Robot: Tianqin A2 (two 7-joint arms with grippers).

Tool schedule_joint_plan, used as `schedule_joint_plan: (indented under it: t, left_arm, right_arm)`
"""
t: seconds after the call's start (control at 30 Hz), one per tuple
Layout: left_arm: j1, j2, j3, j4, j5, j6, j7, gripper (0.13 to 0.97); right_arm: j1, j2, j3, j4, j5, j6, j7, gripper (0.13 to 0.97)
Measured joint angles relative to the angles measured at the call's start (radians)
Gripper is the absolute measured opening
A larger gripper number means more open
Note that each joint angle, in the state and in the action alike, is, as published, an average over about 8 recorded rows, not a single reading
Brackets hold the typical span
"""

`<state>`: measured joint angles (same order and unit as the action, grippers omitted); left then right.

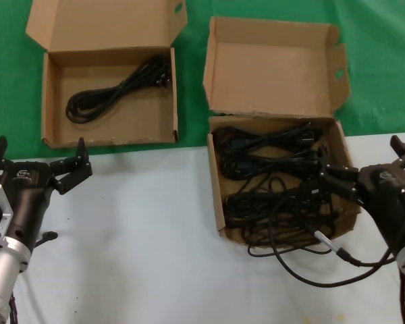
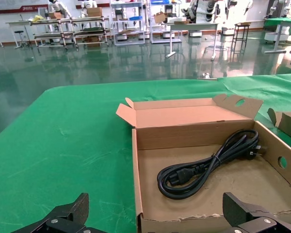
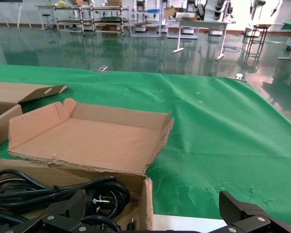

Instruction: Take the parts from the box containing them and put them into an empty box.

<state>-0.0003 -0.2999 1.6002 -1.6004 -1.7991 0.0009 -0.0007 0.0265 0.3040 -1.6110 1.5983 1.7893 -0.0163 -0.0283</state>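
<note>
The squarish box [image 1: 217,189] with a side-tabbed lid [image 3: 97,141] holds several tangled black power cables [image 1: 270,169] with plugs [image 3: 99,199]. My right gripper [image 1: 361,158] is open and straddles that box's right wall [image 3: 146,204], one finger over the cables and one outside. The wider box [image 1: 108,142] at the back left holds one coiled cable [image 1: 115,91], which the left wrist view shows lying on its floor [image 2: 203,165]. Just in front of that box's near left corner [image 2: 140,221], my left gripper [image 1: 40,148] is open with nothing between its fingers.
Both boxes lie where the green cloth [image 1: 385,67] meets the white table top [image 1: 142,236], their lids folded back away from me. A black cord [image 1: 304,273] loops over the white top in front of the squarish box; I cannot tell if it is a part.
</note>
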Motion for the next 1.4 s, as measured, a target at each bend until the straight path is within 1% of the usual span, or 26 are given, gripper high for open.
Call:
schedule_joint_plan:
  t: [1.4]
  left_arm:
    - [0.000, 0.000, 0.000, 0.000, 0.000, 0.000, 0.000, 0.966]
  right_arm:
    - [0.000, 0.000, 0.000, 0.000, 0.000, 0.000, 0.000, 0.966]
